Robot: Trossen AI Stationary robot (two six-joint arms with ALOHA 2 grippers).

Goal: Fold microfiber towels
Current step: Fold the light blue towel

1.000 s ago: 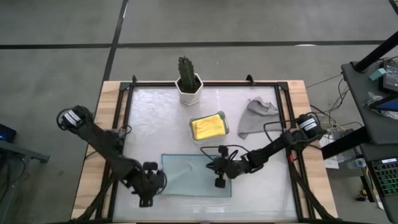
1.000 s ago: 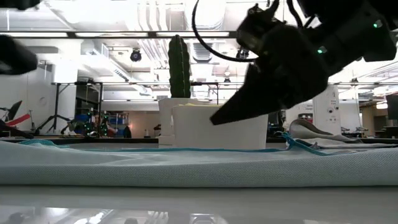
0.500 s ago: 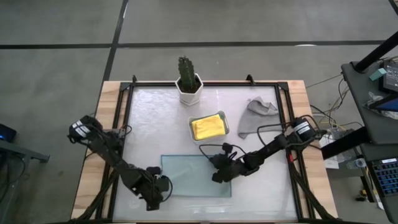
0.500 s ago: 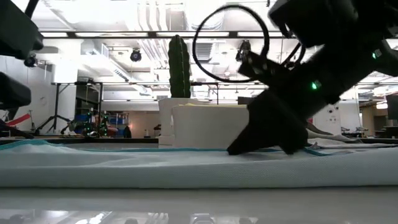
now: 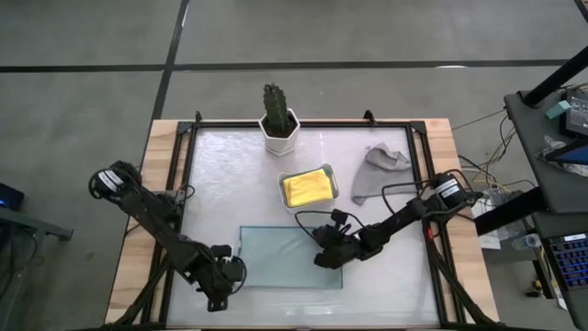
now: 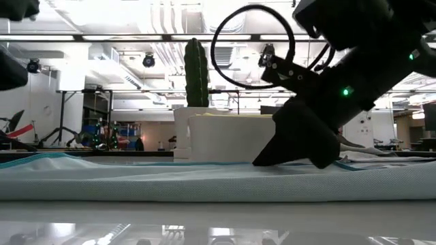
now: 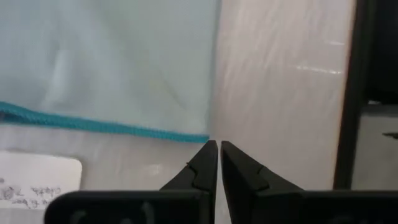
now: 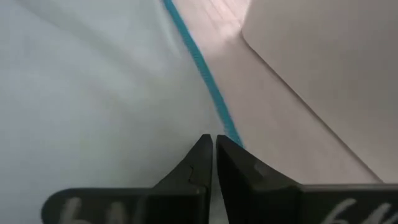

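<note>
Pale teal towel (image 5: 287, 257) lies spread flat on the front middle of the table (image 5: 386, 294), its darker teal hem showing along the edges. At its front left corner sits the left gripper (image 5: 223, 276), just off the cloth; in the left wrist view its two dark fingers (image 7: 205, 163) are pressed together with their tips right at the hemmed corner (image 7: 200, 137), and whether they touch it cannot be told. On the towel's back edge is the right gripper (image 5: 323, 259), low over the fabric; the right wrist view shows its fingers (image 8: 200, 155) closed against each other, tips at the teal hem (image 8: 208, 84), with no cloth visibly between them. From the low view the right gripper (image 6: 262, 162) comes down to the top of the towel (image 6: 204, 182), which ripples slightly. Behind the towel a white tray (image 5: 284, 191) holds a folded yellow towel (image 5: 308, 187); a grey towel (image 5: 372, 173) lies crumpled to the right, and a potted cactus (image 5: 276, 115) stands at the back.
</note>
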